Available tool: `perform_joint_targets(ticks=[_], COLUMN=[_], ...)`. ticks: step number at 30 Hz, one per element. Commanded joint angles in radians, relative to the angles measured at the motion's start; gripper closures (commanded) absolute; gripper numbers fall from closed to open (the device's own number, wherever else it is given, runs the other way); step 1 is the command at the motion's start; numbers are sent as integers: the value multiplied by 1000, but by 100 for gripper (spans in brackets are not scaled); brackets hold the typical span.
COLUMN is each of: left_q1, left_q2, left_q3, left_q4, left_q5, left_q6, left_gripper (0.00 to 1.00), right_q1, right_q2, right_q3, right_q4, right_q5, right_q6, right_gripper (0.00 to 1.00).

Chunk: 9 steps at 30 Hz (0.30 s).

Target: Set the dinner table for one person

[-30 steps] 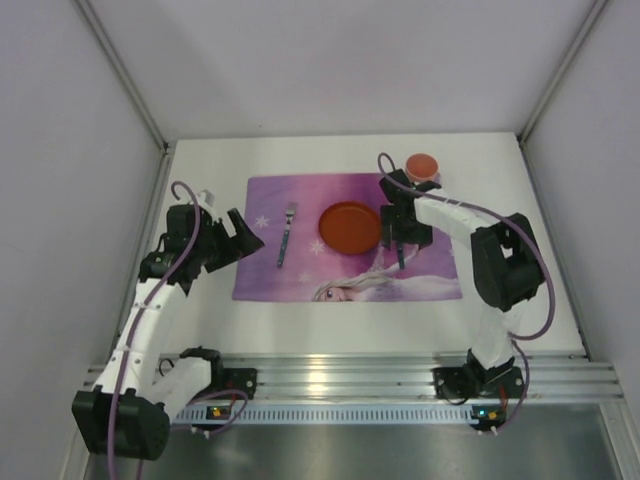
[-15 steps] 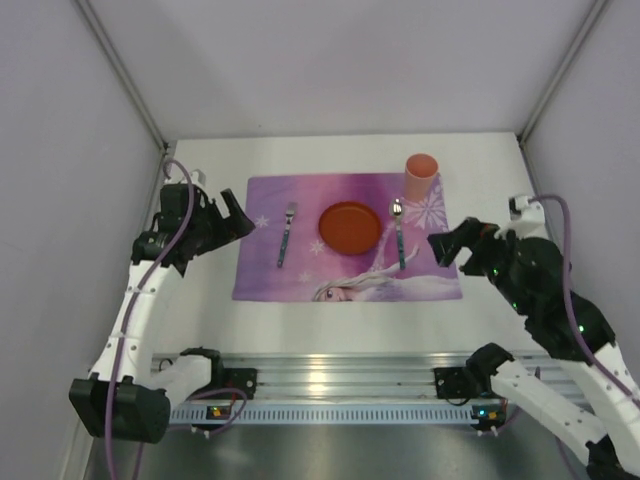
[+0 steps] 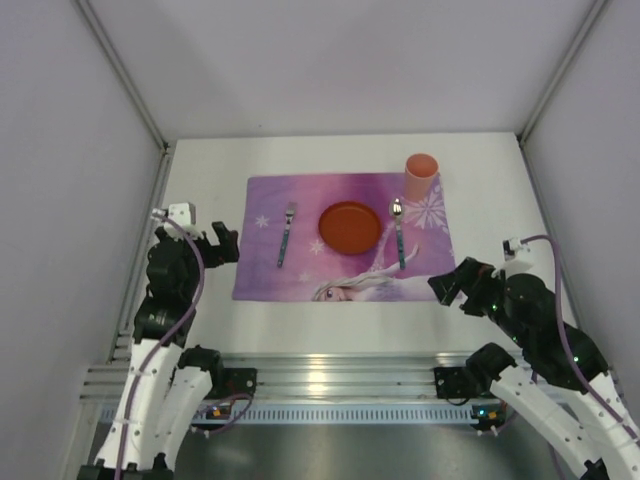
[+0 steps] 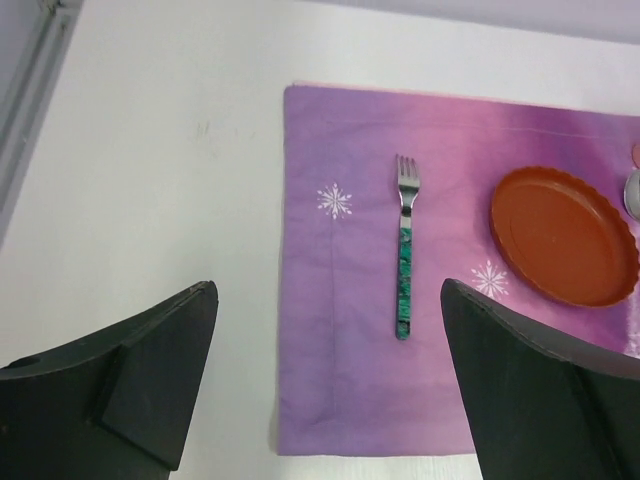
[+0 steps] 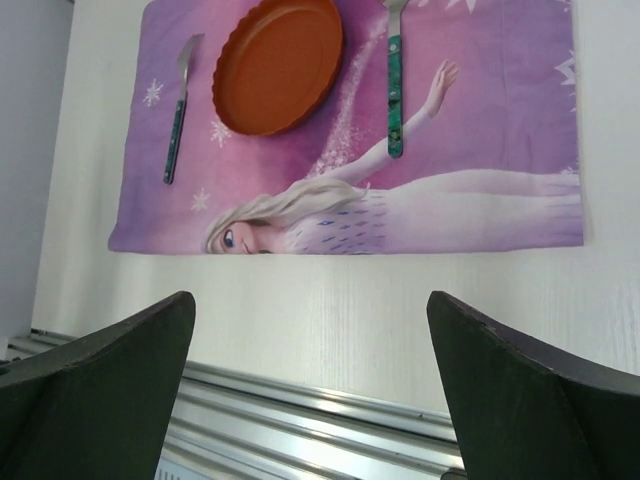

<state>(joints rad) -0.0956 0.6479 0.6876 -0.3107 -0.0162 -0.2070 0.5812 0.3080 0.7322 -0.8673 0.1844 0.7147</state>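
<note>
On the white dinner table (image 3: 500,200) lies a purple printed placemat (image 3: 345,283). On it are an orange plate (image 3: 350,227), a fork (image 3: 285,236) to its left, a spoon (image 3: 399,235) to its right and an orange cup (image 3: 421,176) at the far right corner. My left gripper (image 3: 224,246) is open and empty, raised left of the placemat. My right gripper (image 3: 452,287) is open and empty, raised by the placemat's near right corner. The left wrist view shows the fork (image 4: 404,258) and plate (image 4: 563,236). The right wrist view shows the plate (image 5: 278,63), fork (image 5: 177,124) and spoon (image 5: 394,85).
An aluminium rail (image 3: 340,378) runs along the table's near edge, with both arm bases on it. Grey walls enclose the table at the left, right and back.
The right arm has drawn back toward its base. The right gripper has left the spoon lying on the placemat right of the plate. The left gripper moved away from the fork.
</note>
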Motion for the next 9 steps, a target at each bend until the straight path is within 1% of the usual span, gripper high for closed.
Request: perform_joint_targets(ticks=[1,5,7,9], left_q1=[-4,-4,-4,-4], left_q2=[-141,-154,-156,-157], left_q3=[-112,-137,-148,-178], left_q4=[266,168,162,195], left_q5=[-19,-56,-73,-117], left_q6=[97,89,87,87], left_gripper=[1,1,1,1], right_q1=[5,5,5,3], right_q2=[8,75,100,129], right_q3=[27,58,68,84], right_q4=[-21,0,20,28], right_q5=[6,14,-16,-11], right_q6=[16,-21,-38,-57], right_gripper=[0,0,0,0])
